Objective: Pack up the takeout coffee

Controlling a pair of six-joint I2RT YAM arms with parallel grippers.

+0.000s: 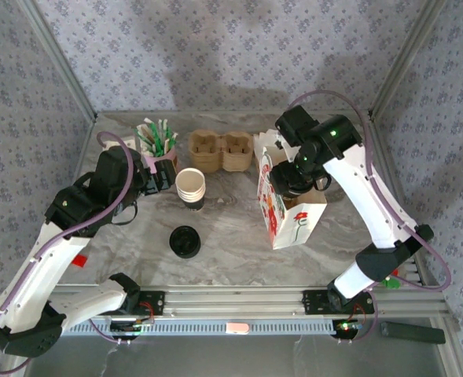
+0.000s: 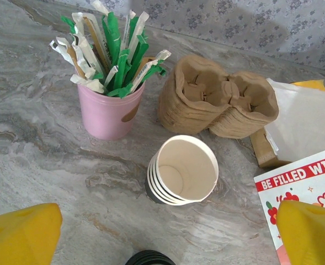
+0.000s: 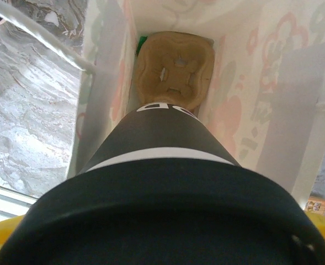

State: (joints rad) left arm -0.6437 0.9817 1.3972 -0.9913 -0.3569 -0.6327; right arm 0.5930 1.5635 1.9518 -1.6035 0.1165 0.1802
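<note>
While the right gripper [image 1: 298,179] is hovering over the open mouth of the flowered paper bag [image 1: 290,226], I am seeing the takeout coffee [image 3: 162,187] pinched in its jaws, which are standing wide around the cup just below the black lid. The cup is hanging down inside the bag, its base pointing at a cardboard carrier [image 3: 176,69] lying on the bag's bottom. I cannot tell whether the two are touching.

On my other side, the left gripper [image 2: 162,234] is hovering over the marble table [image 1: 231,224] with its jaws spread fully and nothing between them. Ahead of it, a stack of paper cups [image 2: 184,171] is standing near a pink pot of stirrers [image 2: 110,113] and a pile of cardboard carriers [image 2: 217,102]. A stack of black lids [image 1: 185,241] is lying well apart from the bag.
</note>
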